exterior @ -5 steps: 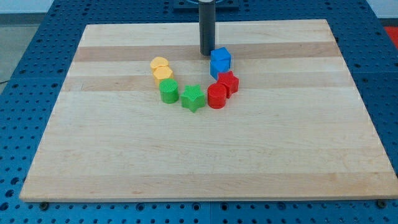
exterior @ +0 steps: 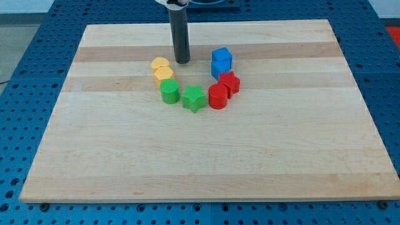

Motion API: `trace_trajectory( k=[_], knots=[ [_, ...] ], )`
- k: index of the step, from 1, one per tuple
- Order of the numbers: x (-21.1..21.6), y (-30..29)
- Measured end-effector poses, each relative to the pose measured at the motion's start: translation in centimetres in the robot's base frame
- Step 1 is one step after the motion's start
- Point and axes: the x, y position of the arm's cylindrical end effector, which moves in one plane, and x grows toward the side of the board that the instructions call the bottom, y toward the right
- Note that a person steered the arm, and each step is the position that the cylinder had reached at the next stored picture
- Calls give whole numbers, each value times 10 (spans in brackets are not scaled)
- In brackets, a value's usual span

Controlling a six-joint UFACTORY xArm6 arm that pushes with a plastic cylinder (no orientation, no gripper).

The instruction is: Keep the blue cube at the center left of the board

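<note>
A pale wooden board [exterior: 206,162] holds an arc of small blocks. Nearest sit a green star [exterior: 194,98], green cylinder [exterior: 169,91] and red cylinder [exterior: 218,96]. Behind: a red star [exterior: 229,82], two yellow blocks [exterior: 162,69]. Farthest, the blue cube [exterior: 221,60] sits centre-far, right of my tip [exterior: 182,62]. No jaws exist; the arm ends in a dark rod.

My tip [exterior: 182,62] rests on the wooden board [exterior: 200,150], touching no block. The blue cube [exterior: 221,61] sits at its 3 o'clock, apart from it; a second blue block touches the cube's lower side. The two yellow blocks [exterior: 162,69] lie near its 8 o'clock. Below, two green blocks [exterior: 182,95] and two red blocks [exterior: 224,90] complete a curved row.
</note>
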Motion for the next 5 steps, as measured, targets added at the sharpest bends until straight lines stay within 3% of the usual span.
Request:
trace_trajectory(
  k=[1, 5],
  knots=[
    [21, 13],
    [24, 103]
  ],
)
